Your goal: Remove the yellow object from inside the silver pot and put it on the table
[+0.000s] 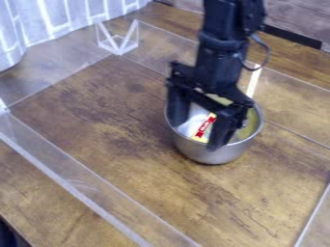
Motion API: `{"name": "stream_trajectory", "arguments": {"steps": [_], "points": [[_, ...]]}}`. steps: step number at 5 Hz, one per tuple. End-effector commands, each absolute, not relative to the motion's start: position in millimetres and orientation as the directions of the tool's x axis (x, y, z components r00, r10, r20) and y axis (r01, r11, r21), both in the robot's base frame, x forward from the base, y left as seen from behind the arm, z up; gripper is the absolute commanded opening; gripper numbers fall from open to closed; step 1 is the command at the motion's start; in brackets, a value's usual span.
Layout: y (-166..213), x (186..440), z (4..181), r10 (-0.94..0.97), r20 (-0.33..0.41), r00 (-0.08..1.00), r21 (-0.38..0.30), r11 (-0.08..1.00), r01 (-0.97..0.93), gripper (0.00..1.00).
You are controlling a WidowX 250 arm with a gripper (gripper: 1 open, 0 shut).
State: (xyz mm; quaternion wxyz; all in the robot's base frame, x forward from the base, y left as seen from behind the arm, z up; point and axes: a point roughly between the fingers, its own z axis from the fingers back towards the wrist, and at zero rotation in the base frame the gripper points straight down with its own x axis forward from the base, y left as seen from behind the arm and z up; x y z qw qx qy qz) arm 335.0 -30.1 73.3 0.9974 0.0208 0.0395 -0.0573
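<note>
a small yellow object point(206, 125) with a red-and-white label lies inside the round silver pot point(214, 147) on the brown wooden table point(103, 116).

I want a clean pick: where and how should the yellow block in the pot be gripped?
Judging by its pose, grip the yellow object across its long sides, coming straight down from above: the silver pot walls block side approaches. The open gripper already straddles it.
</note>
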Motion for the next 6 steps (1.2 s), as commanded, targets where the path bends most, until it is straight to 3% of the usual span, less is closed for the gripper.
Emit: {"name": "stream_trajectory", "arguments": {"steps": [1,2,4,6], "points": [[-27.3,365.9,86.9,-0.175,0.000,0.985,0.055,0.983,0.175,1.00],[-16.0,379.4,75.4,-0.101,0.032,0.994,0.058,0.993,0.099,1.00],[2.1,392.0,69.2,0.037,0.074,0.997,0.046,0.998,-0.040,1.00],[-8.8,392.1,83.7,-0.016,0.098,0.995,0.030,0.999,0.013,1.00]]}}
